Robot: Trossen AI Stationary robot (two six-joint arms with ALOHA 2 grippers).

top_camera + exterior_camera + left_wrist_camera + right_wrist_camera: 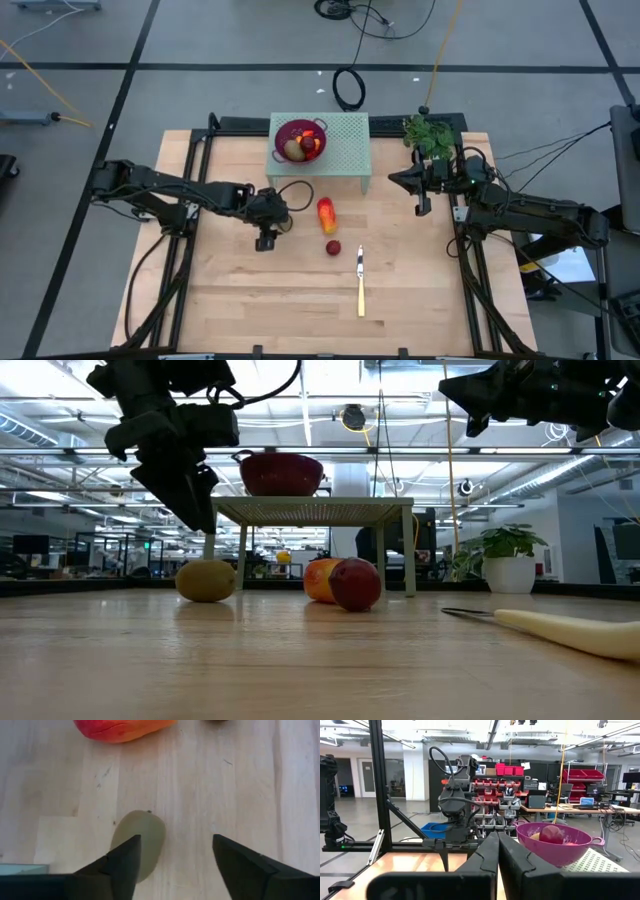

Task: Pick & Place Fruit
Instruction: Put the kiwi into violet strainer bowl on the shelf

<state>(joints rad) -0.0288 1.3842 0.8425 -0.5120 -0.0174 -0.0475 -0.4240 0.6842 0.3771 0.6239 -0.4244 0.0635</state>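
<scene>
One brown-green oval lies on the table straight below my open left gripper, partly behind one finger. In the low view this oval rests on the wood with my left gripper a little above it, apart from it. The gripper hides it in the high view. The red-orange-yellow oblong and a dark red ball lie on the table to its right. The purple colander holds another brown-green oval, a red ball and orange pieces. My right gripper waits shut at the right.
The colander stands on a green perforated stand at the table's far side. A yellow-handled knife lies near the middle, toward the near edge. A potted plant stands at the far right corner. Bare wood lies near and left of the left gripper.
</scene>
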